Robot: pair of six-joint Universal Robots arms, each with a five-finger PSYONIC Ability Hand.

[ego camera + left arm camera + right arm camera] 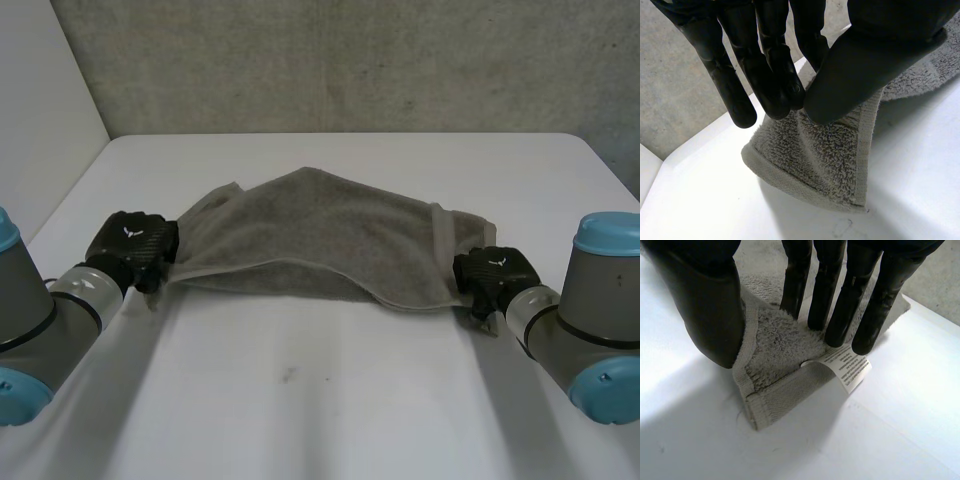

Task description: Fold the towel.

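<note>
Grey terry towel (320, 235) is held up by your left hand only over the white table (300, 400); its near edge is lifted at the left, while the far part seems to rest on the tabletop. Your left hand (135, 248) has the near left corner; in its wrist view the straight fingers (775, 75) press the cloth against the thumb (860, 65), a firm pinch just above the hem. Your right hand (490, 275) is still open around the near right corner, thumb and fingers apart; a white care label (847, 367) curls out just under its fingertips.

By my judgement you are at the first fold; only the left corner is gripped and raised, and the carry-over is not yet done. The next move calls for the right hand to close on its corner, then for both hands to travel toward the far side of the table together, level and at an equal pace, so the near edge lands on the far one; release only once the cloth is laid, or the sagging middle could drag and bunch.
</note>
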